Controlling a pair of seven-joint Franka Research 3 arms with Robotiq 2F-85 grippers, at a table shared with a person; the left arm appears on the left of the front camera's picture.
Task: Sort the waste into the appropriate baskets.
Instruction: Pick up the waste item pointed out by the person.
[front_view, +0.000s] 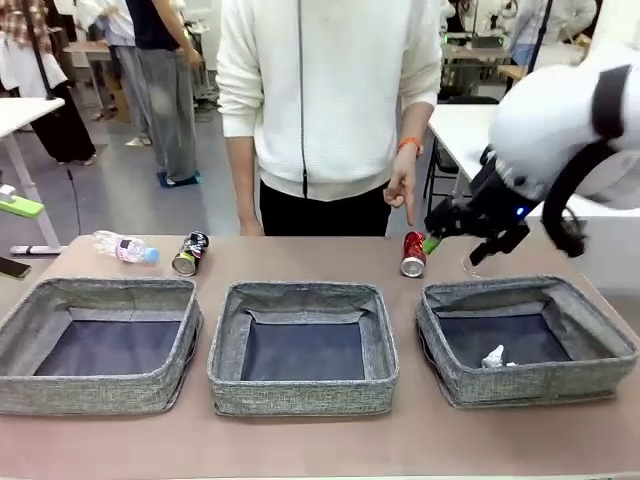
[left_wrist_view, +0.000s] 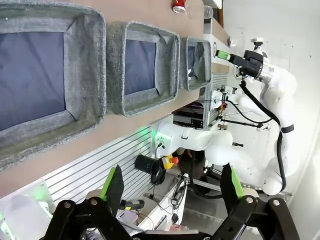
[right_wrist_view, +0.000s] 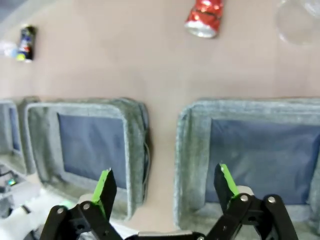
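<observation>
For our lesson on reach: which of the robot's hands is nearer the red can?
Right. The right hand hovers near the red can; the left hand sits off the table's left end, baskets between.

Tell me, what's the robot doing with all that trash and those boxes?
It is sorting rubbish into grey baskets. A person's hand points at the red can on the table, and the right gripper hovers open near it, holding nothing. A paper wad lies in the right basket. The dark can and the bottle lie at the table's far left. The left gripper is open too.
</observation>
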